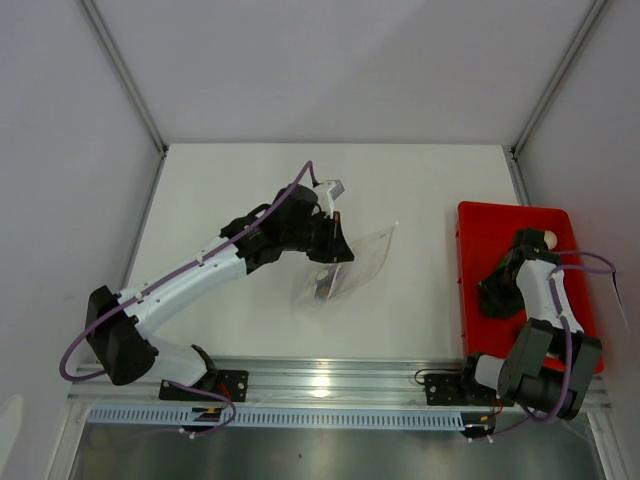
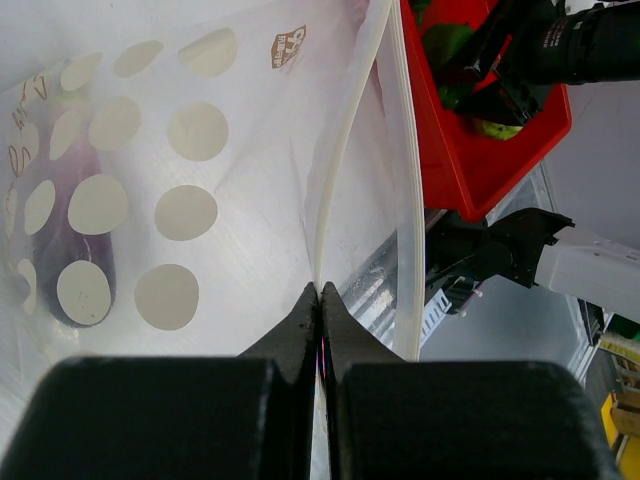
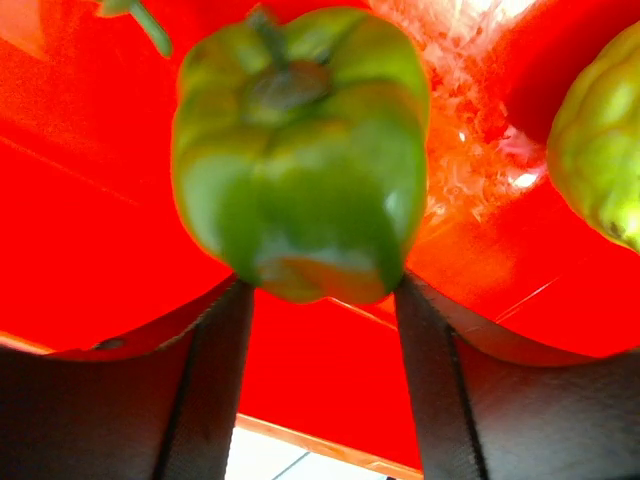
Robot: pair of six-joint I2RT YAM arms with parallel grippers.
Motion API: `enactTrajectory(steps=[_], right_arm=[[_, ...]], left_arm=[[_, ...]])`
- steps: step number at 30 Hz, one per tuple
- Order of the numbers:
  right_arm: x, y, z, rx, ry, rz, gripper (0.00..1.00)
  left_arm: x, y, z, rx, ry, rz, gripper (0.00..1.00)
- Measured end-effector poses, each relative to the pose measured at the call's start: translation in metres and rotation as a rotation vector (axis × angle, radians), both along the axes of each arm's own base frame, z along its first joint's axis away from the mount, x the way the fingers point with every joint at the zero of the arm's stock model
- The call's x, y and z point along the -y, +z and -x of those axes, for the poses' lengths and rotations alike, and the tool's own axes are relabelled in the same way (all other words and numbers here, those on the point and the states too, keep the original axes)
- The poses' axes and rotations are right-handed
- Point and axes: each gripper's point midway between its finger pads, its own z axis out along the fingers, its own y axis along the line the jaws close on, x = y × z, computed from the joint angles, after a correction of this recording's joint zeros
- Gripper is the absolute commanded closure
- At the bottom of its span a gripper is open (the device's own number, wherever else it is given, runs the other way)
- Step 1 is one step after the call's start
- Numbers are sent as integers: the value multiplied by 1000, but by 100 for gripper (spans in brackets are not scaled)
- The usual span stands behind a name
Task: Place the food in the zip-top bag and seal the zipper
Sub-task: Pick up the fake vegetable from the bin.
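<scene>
While the left gripper is pinched tight on the zipper at the mouth of the zip-top bag, the purple long piece lies inside that bag, which rests mid-table to the left of the red tray. The right gripper is down in the tray, its fingers spread either side of the bright green round piece; whether they press it I cannot tell. A bumpy green piece lies beside it, and the whitish ball sits at the tray's far end.
</scene>
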Motion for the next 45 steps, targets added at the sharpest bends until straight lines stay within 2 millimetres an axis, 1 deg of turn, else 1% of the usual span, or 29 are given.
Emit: enactTrajectory(steps=[2,6,8,9,12,14,16,19,22,25,28,29,32,33,34,35,36,38,41,44,45], right_arm=[[2,3,-2,16,-2,10,42],[2,7,-3,41,5,20,22],[3,8,-3,37,17,22,19],[3,9,-3,30,21,21,15],[7,14,-8,6,29,27,12],[13,17,-13,2,27,46,11],[18,18,-15,-11,23,68,10],[28,13,-11,-65,25,111,10],[33,3,-8,-119,28,121,11],[33,-6,-9,-148,31,110,14],[34,-9,-13,-144,31,112,22],[35,-9,-14,-138,31,115,27],[35,-9,-17,-118,30,118,36],[35,-8,-18,-112,31,119,42],[35,-7,-19,-104,32,120,45],[34,-4,-20,-91,34,122,52],[34,0,-21,-75,38,128,55],[32,10,-24,-37,49,141,64],[25,36,-33,35,76,159,65],[13,76,-49,138,127,181,65],[3,93,-58,190,160,184,65]], left_arm=[[0,0,0,0,-1,0,99],[0,0,0,-2,-3,1,99],[0,0,0,-2,-3,1,99],[0,0,0,-2,-3,2,99],[1,0,0,0,-3,4,99],[1,-2,0,-2,-3,3,99],[0,-3,1,-4,-3,0,99],[1,-3,1,-4,-4,1,99],[1,-3,1,-4,-5,4,99],[1,-4,2,-9,-11,6,99],[1,-5,3,-13,-15,7,99],[1,-6,3,-14,-16,7,99],[1,-6,3,-15,-16,7,99],[1,-6,3,-15,-17,9,100],[1,-6,2,-14,-16,9,99],[1,-5,2,-14,-14,10,99],[0,-5,1,-14,-12,10,99],[-1,-5,-1,-14,-7,10,99],[-2,-5,-2,-14,-2,10,99],[-2,-6,-3,-15,-1,10,99],[-2,-6,-3,-15,-1,10,99]])
